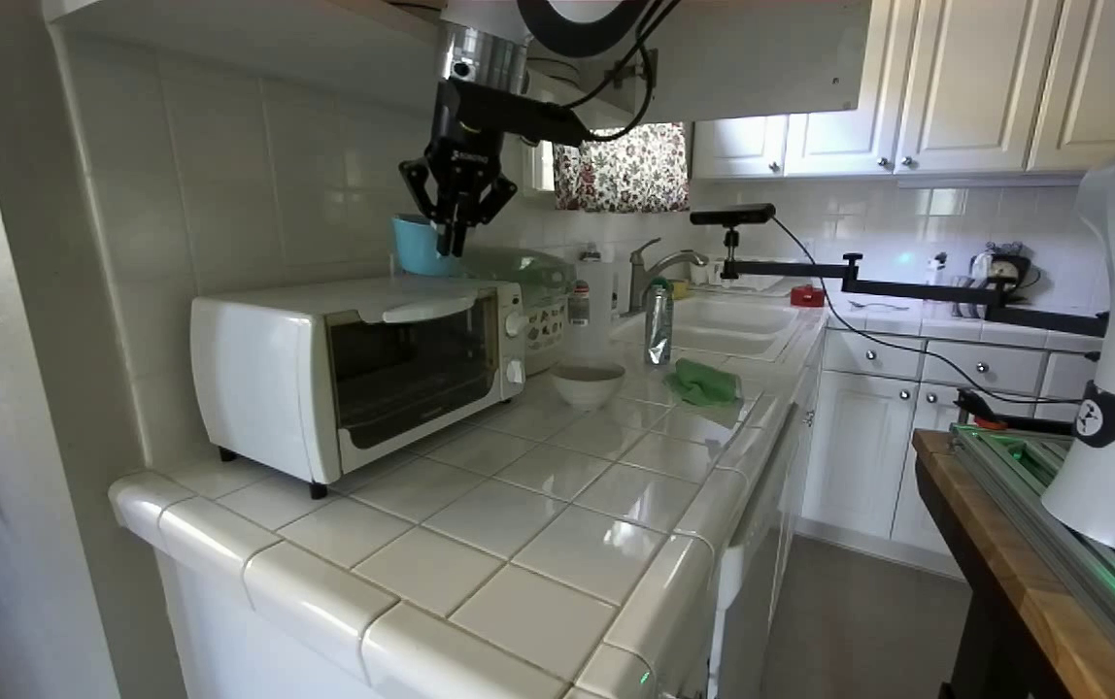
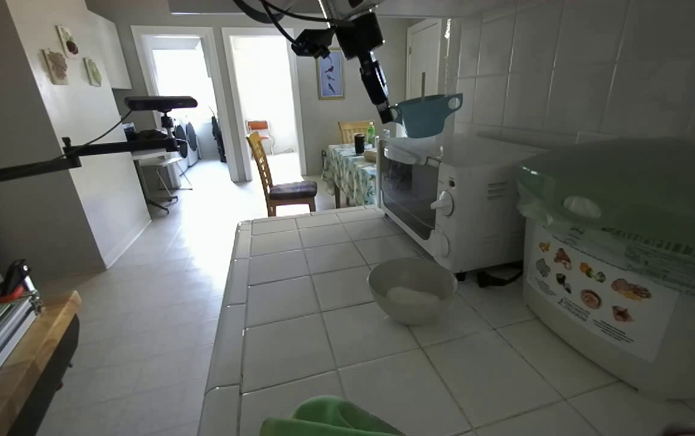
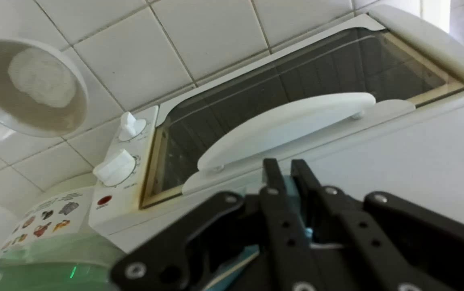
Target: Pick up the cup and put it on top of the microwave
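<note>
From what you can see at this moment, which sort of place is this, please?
Most likely a home kitchen: there is a sink with a faucet, white wall cabinets, and the toaster oven standing on a tiled counter.

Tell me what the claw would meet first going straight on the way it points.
The toaster oven, most likely its top near the front edge: the claw points down toward it. The cup it grips reaches lower, though, and may touch first. The gap is hard to judge.
</note>
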